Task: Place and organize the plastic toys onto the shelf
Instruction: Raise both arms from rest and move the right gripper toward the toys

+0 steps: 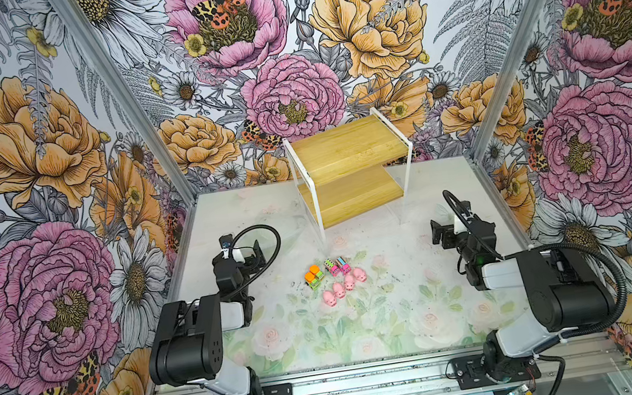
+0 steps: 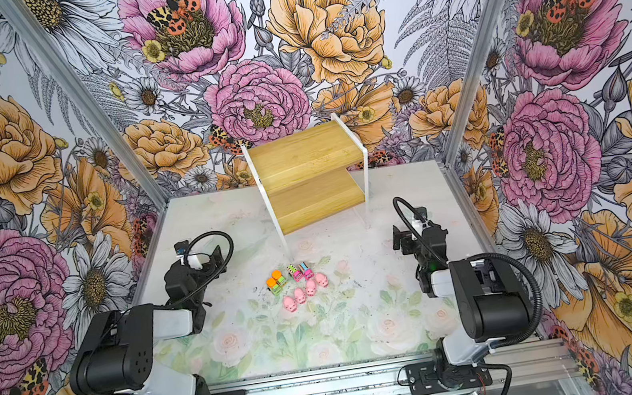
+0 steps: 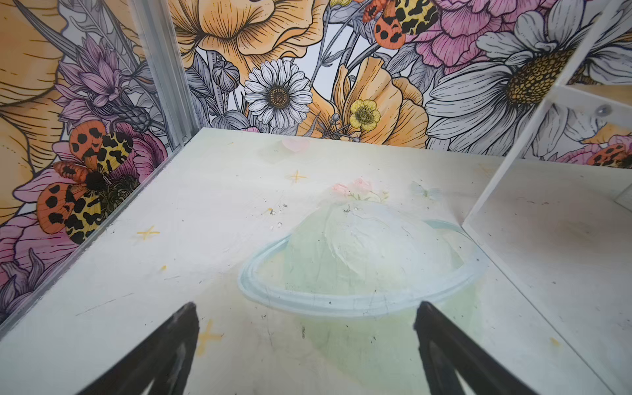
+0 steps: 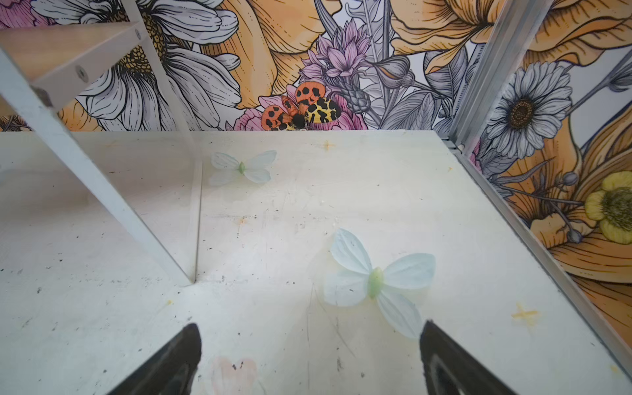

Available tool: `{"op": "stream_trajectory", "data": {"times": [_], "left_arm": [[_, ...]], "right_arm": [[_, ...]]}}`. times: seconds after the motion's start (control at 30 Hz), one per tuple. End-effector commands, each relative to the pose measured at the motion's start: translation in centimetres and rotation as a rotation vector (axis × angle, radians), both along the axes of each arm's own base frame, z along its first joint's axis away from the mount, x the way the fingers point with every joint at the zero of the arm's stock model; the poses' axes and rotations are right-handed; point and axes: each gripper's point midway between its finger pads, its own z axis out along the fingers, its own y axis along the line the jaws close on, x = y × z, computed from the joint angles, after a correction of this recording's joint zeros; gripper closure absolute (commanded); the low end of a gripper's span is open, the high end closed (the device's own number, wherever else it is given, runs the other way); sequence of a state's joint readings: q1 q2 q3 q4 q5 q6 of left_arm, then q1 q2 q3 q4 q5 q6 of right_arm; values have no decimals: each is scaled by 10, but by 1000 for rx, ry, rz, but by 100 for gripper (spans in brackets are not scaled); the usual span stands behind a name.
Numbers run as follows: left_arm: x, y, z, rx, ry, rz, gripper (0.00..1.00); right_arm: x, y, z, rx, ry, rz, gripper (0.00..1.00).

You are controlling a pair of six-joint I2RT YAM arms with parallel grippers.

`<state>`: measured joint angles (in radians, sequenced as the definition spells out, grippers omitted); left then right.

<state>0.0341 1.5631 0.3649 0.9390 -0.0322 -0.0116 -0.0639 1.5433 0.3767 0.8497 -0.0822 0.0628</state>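
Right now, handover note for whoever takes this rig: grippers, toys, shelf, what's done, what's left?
Grippers: left gripper open, empty; right gripper open, empty. Both are over the table, off to either side of the toys.
Things: all eight sit grouped on the table in front of the shelf: four pigs, two orange-and-green trucks, two pink trucks.
Done: nothing; both shelf boards are bare.
Left: place and arrange all eight on the shelf.

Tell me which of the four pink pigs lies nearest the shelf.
The pig at the right end of the diagonal row, beside the blue-topped pink truck; the other three trail away from the shelf.
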Motion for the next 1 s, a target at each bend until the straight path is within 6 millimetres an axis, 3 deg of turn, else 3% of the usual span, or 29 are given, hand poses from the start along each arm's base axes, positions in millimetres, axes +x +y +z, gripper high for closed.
{"op": "stream_trajectory", "data": {"times": [0.0, 0.4, 0.7, 0.97], "left_arm": [[2, 1, 10, -2, -28, -7, 1], [0, 4, 12, -5, -41, 12, 1], [-5, -3, 38, 32, -20, 22, 1], [-12, -28, 69, -63, 9, -37, 1]], "right_arm": [[6, 0, 12, 4, -34, -7, 1], [6, 2, 12, -5, -36, -1, 3], [6, 3, 13, -2, -39, 5, 5], [3, 18, 47, -10, -15, 93, 7]]}}
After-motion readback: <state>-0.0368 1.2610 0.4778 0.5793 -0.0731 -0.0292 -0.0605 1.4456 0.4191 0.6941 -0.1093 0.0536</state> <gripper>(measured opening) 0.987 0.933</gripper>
